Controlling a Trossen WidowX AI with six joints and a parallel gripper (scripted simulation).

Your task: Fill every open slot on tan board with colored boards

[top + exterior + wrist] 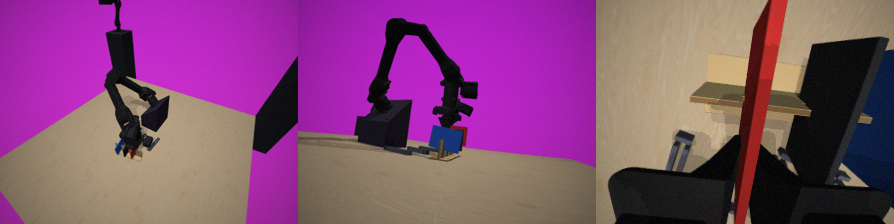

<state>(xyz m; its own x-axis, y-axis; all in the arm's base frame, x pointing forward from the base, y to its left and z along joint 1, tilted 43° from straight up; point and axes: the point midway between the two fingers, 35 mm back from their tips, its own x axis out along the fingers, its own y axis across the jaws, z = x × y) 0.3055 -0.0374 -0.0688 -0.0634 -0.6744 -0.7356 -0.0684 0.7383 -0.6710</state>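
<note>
Hand (450, 126) (743, 141) gripping upright red board (133, 153) (464, 136) (761, 85), narrow gap to black board's (126, 152) (836, 100) near edge.

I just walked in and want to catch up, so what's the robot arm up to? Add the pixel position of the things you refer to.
The black gripper (450, 125) (743, 141) holds a flat red board (133, 152) (464, 135) (762, 75) upright, crosswise over the standing tan board (441, 149) (791, 104). A flat blue board (119, 147) (446, 138) (876, 125) and a flat black board (126, 151) (831, 100) already stand across it. Whether the red one is fully seated, I can't tell.

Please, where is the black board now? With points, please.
In the wrist view, the black board (126, 152) (828, 100) stands between the red board (133, 152) (758, 95) and the blue board (118, 147) (446, 139) (876, 120), right of centre.
</note>
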